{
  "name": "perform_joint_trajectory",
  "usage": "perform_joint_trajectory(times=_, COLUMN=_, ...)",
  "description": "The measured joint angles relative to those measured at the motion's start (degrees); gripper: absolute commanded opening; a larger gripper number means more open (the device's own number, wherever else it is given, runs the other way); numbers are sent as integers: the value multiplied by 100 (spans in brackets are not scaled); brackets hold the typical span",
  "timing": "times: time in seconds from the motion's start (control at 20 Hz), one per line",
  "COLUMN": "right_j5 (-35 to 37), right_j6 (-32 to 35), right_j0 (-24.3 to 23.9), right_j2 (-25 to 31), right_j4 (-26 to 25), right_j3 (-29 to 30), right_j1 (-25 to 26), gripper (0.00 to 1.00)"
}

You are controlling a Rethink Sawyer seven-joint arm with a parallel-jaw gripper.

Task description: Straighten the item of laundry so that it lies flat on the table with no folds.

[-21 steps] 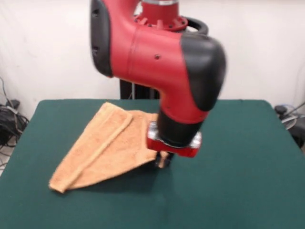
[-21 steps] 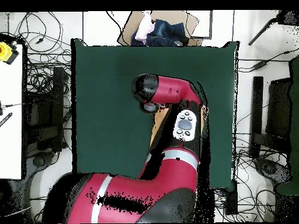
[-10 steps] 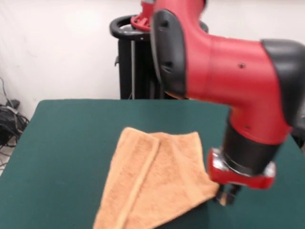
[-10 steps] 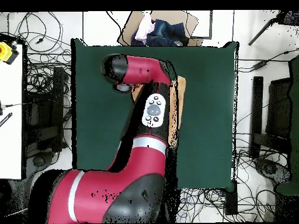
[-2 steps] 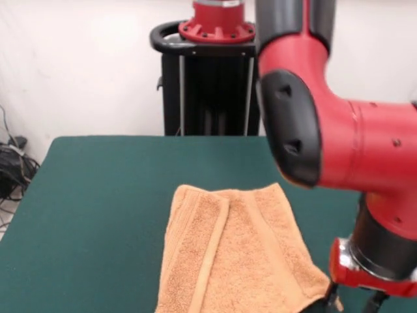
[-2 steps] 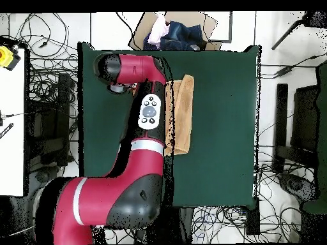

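Green table holds the peach towel — one long edge folded over. Gripper sits at the towel's corner; grip state unclear — cropped.

towel beside arm, green table

No legible text, label, brand, number or sign anywhere in either view.

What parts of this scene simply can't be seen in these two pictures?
- Front view: the gripper is cut by the bottom edge, so how its jaws stand is unknown.
- Front view: the towel's near end runs off that edge.
- Overhead view: the arm covers the towel's one long side and the gripper.
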Motion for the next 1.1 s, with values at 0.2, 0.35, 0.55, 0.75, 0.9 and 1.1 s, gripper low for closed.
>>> perform_joint_trajectory(times=0.2, right_j5=13, right_j6=112, right_j0=103, right_j2=-99, right_j4=-2, right_j3=-263, right_j1=288, gripper=100)
perform_joint_trajectory(times=0.35, right_j5=30, right_j6=112, right_j0=119, right_j2=-139, right_j4=-2, right_j3=-372, right_j1=363, gripper=100)
perform_joint_trajectory(times=0.55, right_j5=42, right_j6=112, right_j0=120, right_j2=-179, right_j4=-2, right_j3=-378, right_j1=350, gripper=100)
perform_joint_trajectory(times=0.75, right_j5=42, right_j6=112, right_j0=120, right_j2=-249, right_j4=-90, right_j3=-72, right_j1=192, gripper=100)
perform_joint_trajectory(times=0.9, right_j5=41, right_j6=112, right_j0=117, right_j2=-319, right_j4=-378, right_j3=388, right_j1=-50, gripper=100)
perform_joint_trajectory(times=1.1, right_j5=4, right_j6=112, right_j0=84, right_j2=-333, right_j4=-702, right_j3=973, right_j1=-369, gripper=100)
